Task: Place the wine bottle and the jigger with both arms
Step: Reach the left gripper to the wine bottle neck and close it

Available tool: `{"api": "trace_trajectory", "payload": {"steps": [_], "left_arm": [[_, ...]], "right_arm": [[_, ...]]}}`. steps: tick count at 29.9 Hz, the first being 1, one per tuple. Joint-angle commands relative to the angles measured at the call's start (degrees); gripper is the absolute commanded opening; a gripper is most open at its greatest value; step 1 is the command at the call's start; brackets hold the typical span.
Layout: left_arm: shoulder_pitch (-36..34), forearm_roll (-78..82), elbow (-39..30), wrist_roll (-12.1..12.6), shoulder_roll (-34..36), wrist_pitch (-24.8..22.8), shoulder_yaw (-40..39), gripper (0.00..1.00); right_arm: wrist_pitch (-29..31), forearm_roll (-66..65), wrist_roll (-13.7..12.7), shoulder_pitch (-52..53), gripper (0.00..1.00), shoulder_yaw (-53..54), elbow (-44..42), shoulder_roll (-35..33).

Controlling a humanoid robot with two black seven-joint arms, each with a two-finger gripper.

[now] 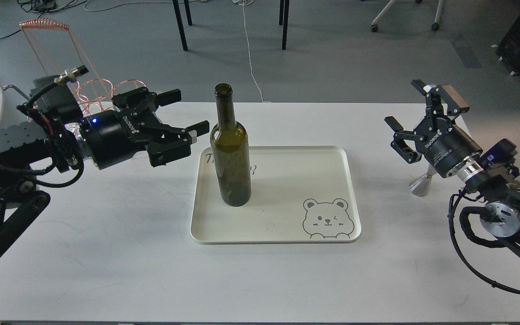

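The dark olive-green wine bottle [230,149] stands upright on the left part of the cream tray [287,225]. My left gripper [187,112] is open and empty, lying level just left of the bottle's shoulder, fingers pointing at it, not touching. The steel jigger [421,183] stands on the table right of the tray, partly hidden behind my right arm. My right gripper [405,103] is open and empty, raised above and behind the jigger, fingers pointing up and left.
A copper wire bottle rack [86,92] stands at the table's back left, behind my left arm. The tray has a bear drawing [327,219] at its front right. The white table's right edge runs beneath my right arm. Chair and table legs stand on the floor beyond.
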Motion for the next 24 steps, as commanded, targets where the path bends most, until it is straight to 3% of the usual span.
{"api": "trace_trajectory", "payload": {"steps": [1, 13, 17, 19, 22, 24], "left_arm": [[-2.37, -0.04, 2.25, 0.02, -1.69, 0.00, 2.04, 0.98], [-6.59, -0.49, 7.97, 0.02, -7.23, -0.44, 6.09, 0.98], [-7.38, 0.13, 9.64, 0.02, -8.73, -0.35, 6.26, 0.94], [-7.56, 0.13, 9.90, 0.02, -8.73, -0.35, 7.22, 0.81], [-7.65, 0.13, 9.91, 0.02, -8.82, 0.09, 7.58, 0.52], [-7.65, 0.13, 9.91, 0.02, -8.73, 0.09, 7.58, 0.51]], "right_arm": [[-0.01, -0.01, 0.00, -0.03, 0.97, 0.00, 0.11, -0.12], [-0.19, -0.27, 0.00, -0.30, 0.97, 0.00, 0.03, -0.12], [-0.71, -0.27, 0.00, -0.56, 0.97, 0.00, 0.03, -0.12], [-0.71, -0.27, 0.00, -1.09, 0.97, 0.08, 0.29, -0.12], [-0.71, -0.27, 0.00, -1.26, 0.97, 0.17, 0.29, -0.12], [-0.71, -0.27, 0.00, -1.26, 0.97, 0.08, 0.38, -0.12]]}}
